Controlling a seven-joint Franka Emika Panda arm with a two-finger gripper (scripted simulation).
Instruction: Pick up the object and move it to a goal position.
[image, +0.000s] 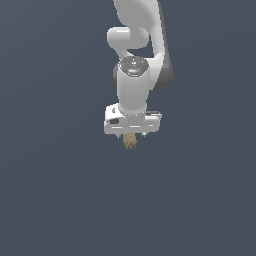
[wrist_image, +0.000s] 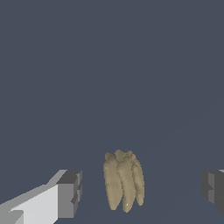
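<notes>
Wrist view: one tan lumpy object (wrist_image: 123, 185) between two spread fingers (wrist_image: 69, 194) of one released pincer (wrist_image: 142, 192)

All around me I see one flat slate-blue surface (image: 50, 200), evenly lit, with no walls, furniture or windows showing in either view

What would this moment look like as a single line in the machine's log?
phase: approach | gripper: jaws open, one on each side of the object | object: tan, lumpy, not gripped | goal: not visible
</notes>
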